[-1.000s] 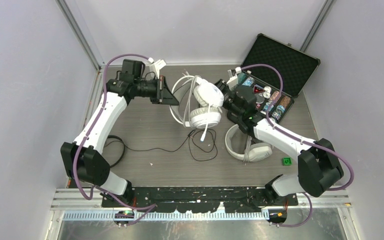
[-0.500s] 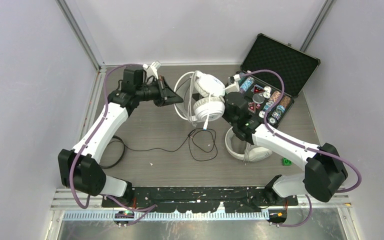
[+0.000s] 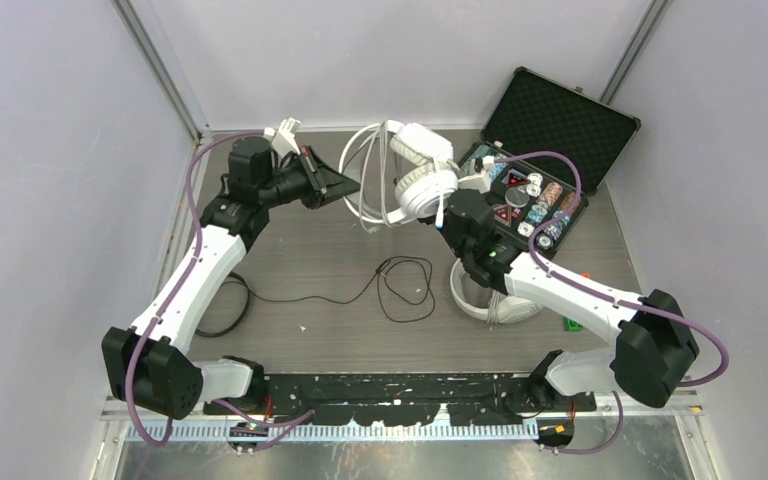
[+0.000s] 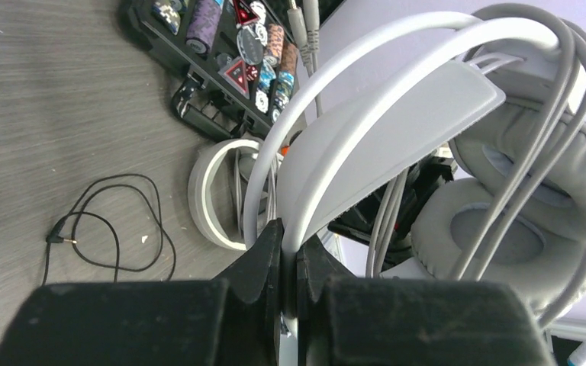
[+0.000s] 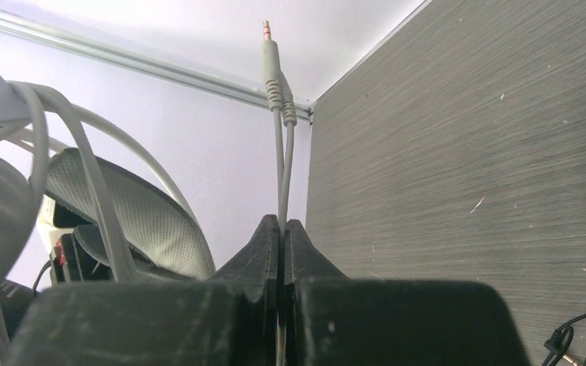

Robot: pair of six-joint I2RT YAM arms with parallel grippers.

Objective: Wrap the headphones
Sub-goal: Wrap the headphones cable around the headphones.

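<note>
A white headset (image 3: pixel 422 175) is held in the air over the far middle of the table (image 3: pixel 310 250), between the two arms. The left gripper (image 4: pixel 290 236) is pressed together on the headset's white headband, which is pinched edge-on between the black fingers. The two padded ear cups are seen to the right of that grip, with loops of thin white cable (image 5: pixel 284 175) draped over the band and across the cups.

The right gripper (image 5: pixel 282 227) is pinched shut on two strands of that white cable, just below the plug (image 5: pixel 269 46), which is pointed straight up past the fingertips. In the overhead view this gripper is placed just right of the ear cups, close beside them.

A second white headset (image 3: pixel 490 300) is left lying flat on the table near the right side, partly hidden under the right arm. A black cable (image 3: pixel 405 290) is coiled loosely on the table in front of the middle, well apart from both grippers; a thin strand of it is run off to the left toward a black loop partly covered by the left arm.

An open black case (image 3: pixel 560 120) is set at the far right corner, its foam-lined lid tilted back, and rows of coloured poker chips (image 3: pixel 538 205) are seen inside. A small green object (image 3: pixel 572 322) is seen on the table near the right arm's elbow.
</note>
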